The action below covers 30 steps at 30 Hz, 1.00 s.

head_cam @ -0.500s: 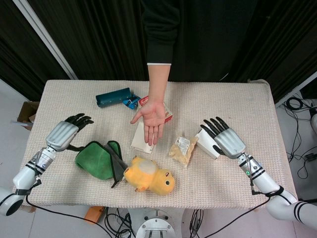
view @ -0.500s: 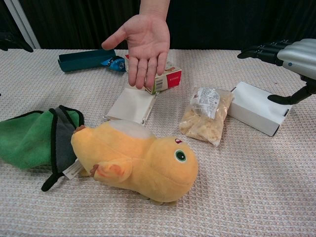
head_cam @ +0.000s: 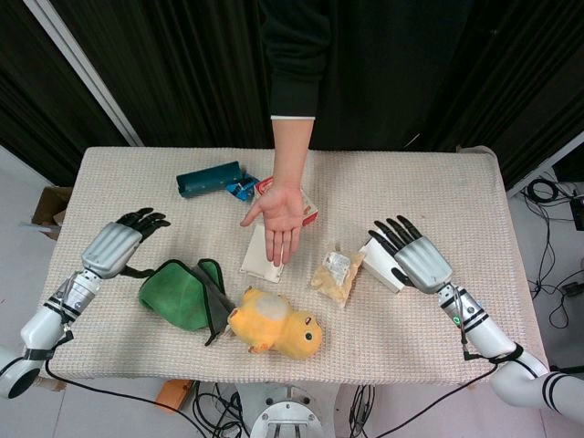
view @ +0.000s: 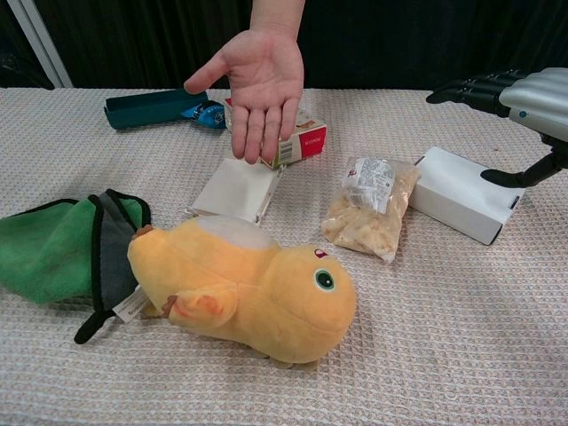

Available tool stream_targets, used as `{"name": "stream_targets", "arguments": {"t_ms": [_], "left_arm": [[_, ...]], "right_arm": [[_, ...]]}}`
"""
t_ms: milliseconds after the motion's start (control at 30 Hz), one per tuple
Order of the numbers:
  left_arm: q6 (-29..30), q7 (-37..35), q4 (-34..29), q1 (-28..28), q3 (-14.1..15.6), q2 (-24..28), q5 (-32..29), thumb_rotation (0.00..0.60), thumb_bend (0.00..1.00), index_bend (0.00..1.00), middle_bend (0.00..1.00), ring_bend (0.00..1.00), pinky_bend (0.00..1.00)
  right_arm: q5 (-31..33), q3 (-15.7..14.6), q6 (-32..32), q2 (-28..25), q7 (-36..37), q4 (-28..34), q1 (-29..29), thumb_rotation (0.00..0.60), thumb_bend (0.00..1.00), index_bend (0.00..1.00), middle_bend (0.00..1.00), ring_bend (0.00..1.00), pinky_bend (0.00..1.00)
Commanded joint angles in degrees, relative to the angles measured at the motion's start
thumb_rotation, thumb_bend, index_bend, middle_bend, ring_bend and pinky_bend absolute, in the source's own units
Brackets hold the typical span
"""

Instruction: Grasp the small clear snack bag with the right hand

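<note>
crinkly clear snack bag [view: 370,208], fuzzy plush duck [view: 251,293]

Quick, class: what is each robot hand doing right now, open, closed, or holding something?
Left hand: open, holding nothing.
Right hand: open, fingers spread, hovering over the white box; not touching the snack bag.
</note>
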<state>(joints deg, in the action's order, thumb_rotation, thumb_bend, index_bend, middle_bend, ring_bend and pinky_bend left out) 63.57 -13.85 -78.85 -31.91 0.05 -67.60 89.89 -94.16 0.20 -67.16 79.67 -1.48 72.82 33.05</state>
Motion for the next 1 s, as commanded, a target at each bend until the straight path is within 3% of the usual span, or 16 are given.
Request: {"name": "stream_targets", "arguments": {"t_ms": [33, 200, 367, 500, 667, 1000], "left_arm": [[0.09, 0.02, 0.03, 0.06, -0.08, 0.04, -0.07, 0.6, 0.02, 0.2, 0.15, 0.08, 0.21], [1.25, 0.82, -0.69, 0.73, -0.24, 0.47, -0.16, 0.6, 0.02, 0.2, 0.15, 0.08, 0.21], [2.2, 1.89, -1.16, 1.51, -1.25, 0.59, -1.87, 0.6, 0.03, 0.2, 0.15, 0.08, 0.21], [4.64, 1.79, -0.62, 2.84, -3.1, -0.11, -4.28, 0.6, 0.04, 0.2, 0.15, 0.08, 0.21], [8.13, 2.24, 0.36, 5.38, -4.93, -0.97, -7.55, 0.6, 0.04, 0.19, 0.15, 0.08, 0.21], [9.81, 0.89, 2.42, 9.43, -3.54, -0.5, -8.3, 0.6, 0.04, 0.16, 0.14, 0.08, 0.21]], "right_arm": [[0.38, 0.23, 0.06, -0.1, -0.42, 0.38, -0.08, 0.6, 0.25, 0.0, 0.0, 0.0, 0.0], [-0.78, -0.61, -0.71, -1.43, 0.26, 3.33, -0.52, 0.6, 0.25, 0.0, 0.0, 0.0, 0.0], [-1.01, -2.74, 5.92, -4.4, -3.37, 11.03, 1.41, 0.6, 0.19, 0.0, 0.0, 0.0, 0.0], [1.98, -1.63, 10.97, -3.35, -10.29, 14.62, 3.1, 0.6, 0.16, 0.0, 0.0, 0.0, 0.0], [6.12, 0.71, 14.91, 0.77, -13.75, 12.85, 5.04, 0.6, 0.15, 0.0, 0.0, 0.0, 0.0], [7.37, 2.68, 16.81, 9.42, -14.53, 4.86, 8.1, 0.6, 0.15, 0.0, 0.0, 0.0, 0.0]]}}
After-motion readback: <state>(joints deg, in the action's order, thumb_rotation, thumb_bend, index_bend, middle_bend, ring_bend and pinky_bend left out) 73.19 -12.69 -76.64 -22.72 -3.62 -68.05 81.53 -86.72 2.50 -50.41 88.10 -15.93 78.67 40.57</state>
